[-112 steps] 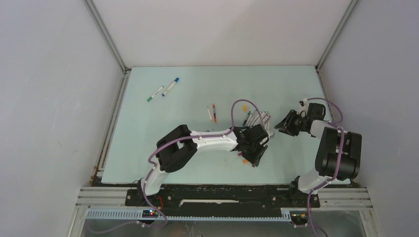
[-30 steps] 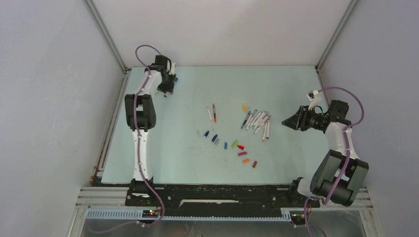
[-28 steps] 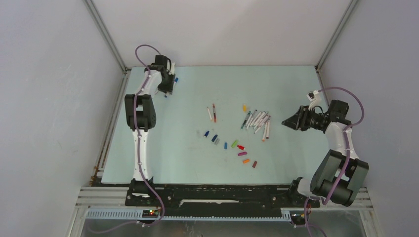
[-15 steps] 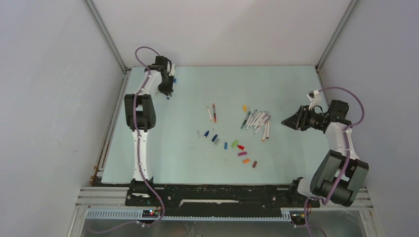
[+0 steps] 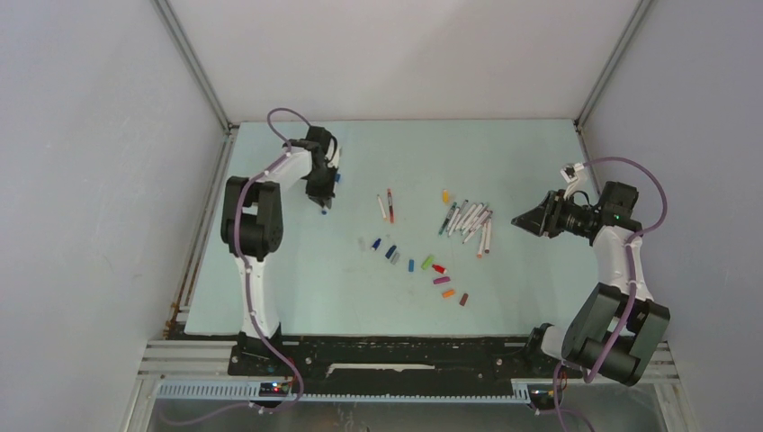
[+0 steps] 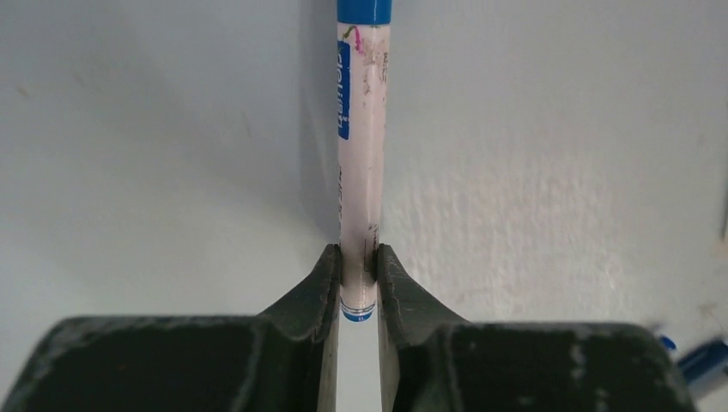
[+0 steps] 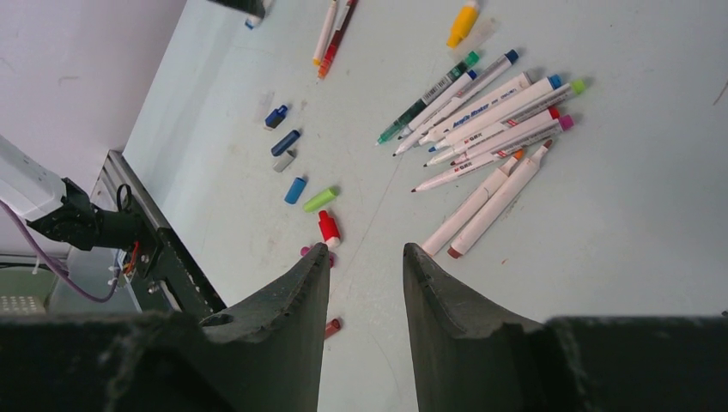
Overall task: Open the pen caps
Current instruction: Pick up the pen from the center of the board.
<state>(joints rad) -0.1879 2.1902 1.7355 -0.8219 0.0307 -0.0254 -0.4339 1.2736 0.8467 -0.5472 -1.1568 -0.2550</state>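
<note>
My left gripper point(image 6: 359, 262) is shut on the tail end of a white pen point(image 6: 360, 154) whose blue cap point(image 6: 364, 10) is still on and points away from the wrist. From above, that gripper point(image 5: 326, 184) is over the far left of the table, with the blue cap point(image 5: 337, 178) beside it. Several loose pen caps point(image 5: 427, 262) lie in a curved row mid-table, blue, grey, green, red, magenta and orange. My right gripper point(image 5: 522, 220) hangs open and empty at the right; in its wrist view the gripper point(image 7: 367, 251) is below the red cap point(image 7: 329, 229).
A pile of uncapped white pens point(image 5: 470, 220) lies right of centre, with a yellow-orange cap point(image 5: 444, 194) just beyond it. Two more pens point(image 5: 385, 205) lie side by side near the middle. The metal frame rail point(image 7: 163, 257) runs along the table's near edge.
My left gripper closed on the blue-capped pen at the far left corner and carried it right and nearer. The right arm has risen.
</note>
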